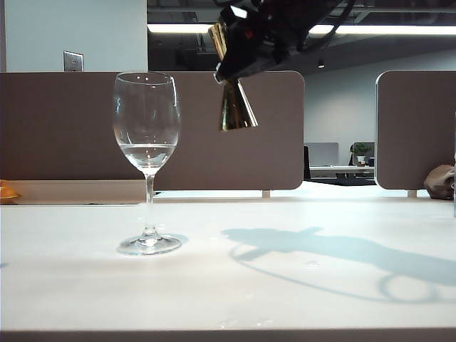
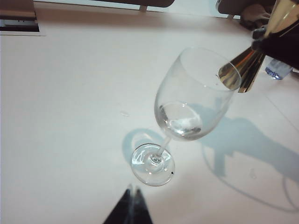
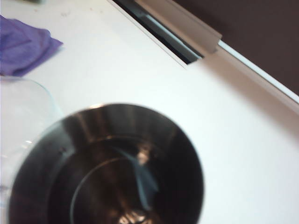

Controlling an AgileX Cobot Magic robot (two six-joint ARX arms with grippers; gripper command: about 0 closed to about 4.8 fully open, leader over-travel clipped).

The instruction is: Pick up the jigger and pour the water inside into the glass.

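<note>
The glass (image 1: 147, 135) stands upright on the white table, left of the middle, with a little clear water (image 1: 147, 151) in its bowl. Up and to the right of the rim hangs the gold jigger (image 1: 236, 108), close to upright and a little tilted. My right gripper (image 1: 235, 64) is shut on its waist. In the left wrist view the jigger's lower cone (image 2: 240, 71) is beside the rim of the glass (image 2: 187, 107). In the right wrist view the jigger's dark cup (image 3: 107, 168) fills the lower left of the frame and hides the fingers. My left gripper (image 2: 132, 189) is shut and empty, well above the table.
Brown partition panels (image 1: 64, 128) stand behind the table. A purple cloth (image 3: 21, 44) lies on the table beyond the glass. A cable slot (image 3: 163, 35) runs along the table's back edge. A small clear bottle (image 2: 279, 69) and a brown bag (image 1: 440, 182) sit off to the right.
</note>
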